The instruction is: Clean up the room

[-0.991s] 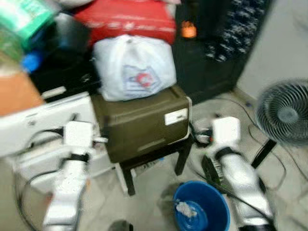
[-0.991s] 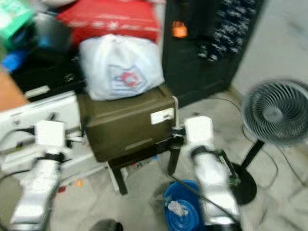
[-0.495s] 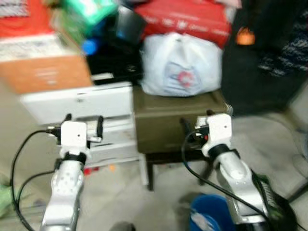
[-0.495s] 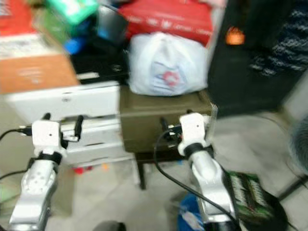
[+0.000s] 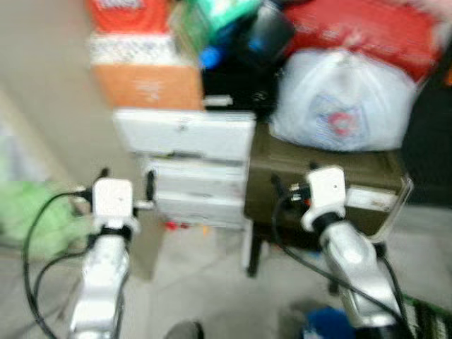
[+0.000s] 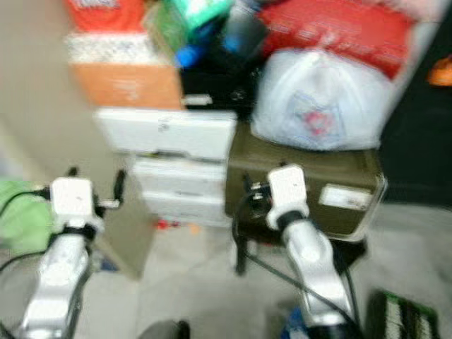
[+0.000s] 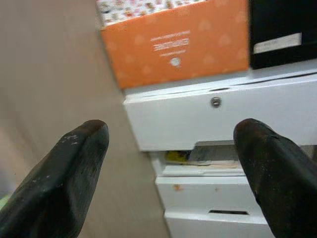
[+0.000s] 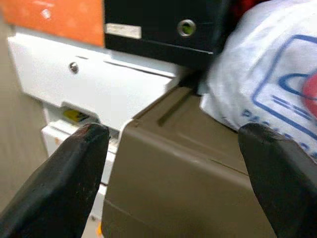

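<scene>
My left gripper [image 5: 127,181] is held up, open and holding nothing, in front of a white drawer unit [image 5: 185,134]; the left wrist view looks between its fingers [image 7: 74,168] at that unit's top drawer [image 7: 233,114]. My right gripper [image 5: 291,188] is also open with nothing in it, close to an olive box [image 5: 311,166] on a dark stool [image 5: 256,254]. In the right wrist view the olive box [image 8: 188,168] lies between the fingers [image 8: 69,168]. A white plastic bag [image 5: 346,106] sits on the box. A blurred green heap [image 5: 35,219] lies on the floor at the left.
An orange box [image 5: 148,85] and a black case [image 5: 236,88] rest on the drawer unit, with a red bag [image 5: 360,28] and green packs [image 5: 219,10] piled above. A blue bucket [image 5: 328,326] stands by my right arm. A beige wall [image 5: 42,85] rises on the left.
The camera has swung left, so the whole scene slid right: the fan has left the picture, the wall and green heap came in. Both grippers stay raised and open.
</scene>
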Motion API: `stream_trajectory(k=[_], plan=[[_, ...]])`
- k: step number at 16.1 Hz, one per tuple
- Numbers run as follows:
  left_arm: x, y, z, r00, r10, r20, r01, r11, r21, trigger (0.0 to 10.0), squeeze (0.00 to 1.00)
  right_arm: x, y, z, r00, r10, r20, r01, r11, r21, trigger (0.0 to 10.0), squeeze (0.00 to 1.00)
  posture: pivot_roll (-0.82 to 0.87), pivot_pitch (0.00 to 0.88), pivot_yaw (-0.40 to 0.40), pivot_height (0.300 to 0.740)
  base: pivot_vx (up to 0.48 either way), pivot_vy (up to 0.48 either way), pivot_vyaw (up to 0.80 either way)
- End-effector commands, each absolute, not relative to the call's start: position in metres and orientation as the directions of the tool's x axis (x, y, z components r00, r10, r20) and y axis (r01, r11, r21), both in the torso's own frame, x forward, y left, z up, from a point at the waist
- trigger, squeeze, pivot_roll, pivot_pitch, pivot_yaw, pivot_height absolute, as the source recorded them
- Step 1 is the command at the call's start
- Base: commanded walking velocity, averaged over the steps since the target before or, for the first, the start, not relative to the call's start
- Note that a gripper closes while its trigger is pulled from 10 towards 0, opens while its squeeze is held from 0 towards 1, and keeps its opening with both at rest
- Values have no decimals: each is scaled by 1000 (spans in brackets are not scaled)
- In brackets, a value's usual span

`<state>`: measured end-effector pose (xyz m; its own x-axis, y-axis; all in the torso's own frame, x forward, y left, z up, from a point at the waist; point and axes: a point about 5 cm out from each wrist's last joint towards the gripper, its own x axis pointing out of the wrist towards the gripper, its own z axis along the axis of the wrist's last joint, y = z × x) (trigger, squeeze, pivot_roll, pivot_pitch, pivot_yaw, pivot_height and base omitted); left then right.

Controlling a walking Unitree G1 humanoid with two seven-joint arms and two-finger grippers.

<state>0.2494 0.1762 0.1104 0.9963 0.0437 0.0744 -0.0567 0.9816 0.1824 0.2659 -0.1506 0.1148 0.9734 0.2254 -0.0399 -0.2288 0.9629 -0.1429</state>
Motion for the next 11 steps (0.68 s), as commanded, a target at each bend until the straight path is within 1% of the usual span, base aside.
stream_trajectory(k=[1, 5, 11], plan=[[251, 183, 114, 994, 68, 83, -84, 976, 201, 10000, 0, 271, -144, 120, 969, 248, -12, -247, 959, -141, 10000, 0, -81, 17, 7, 740, 0, 0, 800], [253, 182, 115, 993, 69, 92, -87, 977, 197, 10000, 0, 277, -144, 124, 967, 254, 1, -251, 957, -148, 10000, 0, -81, 15, 6, 740, 0, 0, 800], [255, 182, 116, 993, 72, 95, -90, 978, 190, 10000, 0, 278, -142, 125, 966, 258, 11, -253, 955, -158, 10000, 0, -86, 22, 11, 740, 0, 0, 800]])
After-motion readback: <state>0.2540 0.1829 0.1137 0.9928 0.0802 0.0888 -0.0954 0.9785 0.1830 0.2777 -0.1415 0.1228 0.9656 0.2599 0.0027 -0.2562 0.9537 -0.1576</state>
